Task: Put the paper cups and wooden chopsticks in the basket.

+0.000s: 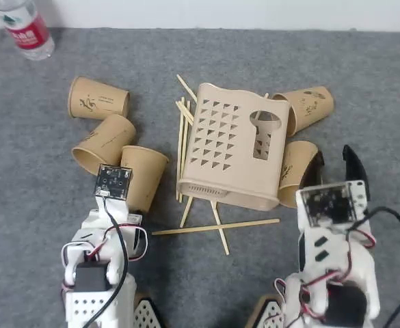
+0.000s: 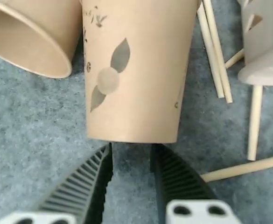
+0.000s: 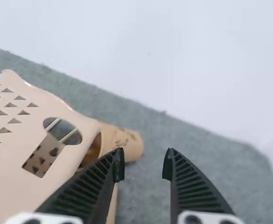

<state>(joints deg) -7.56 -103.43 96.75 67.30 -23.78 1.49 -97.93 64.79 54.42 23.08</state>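
Five paper cups (image 1: 98, 98) and wooden chopsticks (image 1: 217, 226) ring the toppled basket (image 1: 234, 143); left claw (image 2: 132, 151), parted and empty, faces the base of one cup (image 2: 136, 70), seemingly to grab it; right claw (image 3: 143, 163) gapes empty.

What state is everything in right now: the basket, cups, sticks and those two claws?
Basket: tipped over, lying on its side.
Cups: five, all lying on their sides, outside the basket.
Chopsticks: loose, scattered beside the basket, some poking out from under it.
Left claw: open, empty, tips at the base of one cup.
Right claw: open, empty.
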